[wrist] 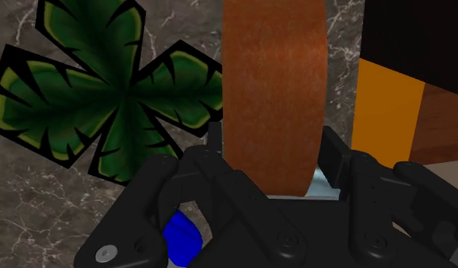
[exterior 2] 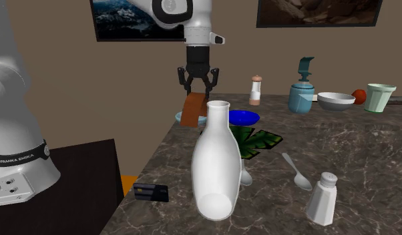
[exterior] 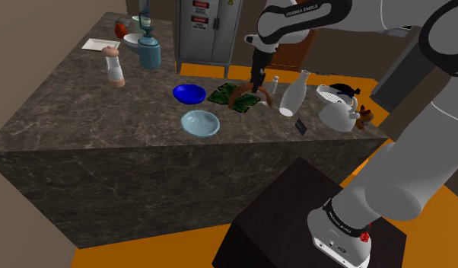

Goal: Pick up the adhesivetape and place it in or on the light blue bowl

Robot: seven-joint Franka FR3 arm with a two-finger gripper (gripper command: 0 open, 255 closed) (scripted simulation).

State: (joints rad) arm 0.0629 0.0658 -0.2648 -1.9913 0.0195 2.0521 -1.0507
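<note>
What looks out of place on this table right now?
Only the dark card: it lies close to the table edge near the white bottle. The tape is off the table, clasped in the gripper.

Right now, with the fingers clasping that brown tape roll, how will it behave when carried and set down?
The brown tape roll is an open arch, so it would probably not roll if set on edge. It hangs tilted under the gripper, so it may slip a little. It holds its shape in the clasp: likely stiff.

Dark marble counter [exterior: 68, 114], orange floor [exterior: 442, 228], brown walls [exterior 2: 73, 87].
</note>
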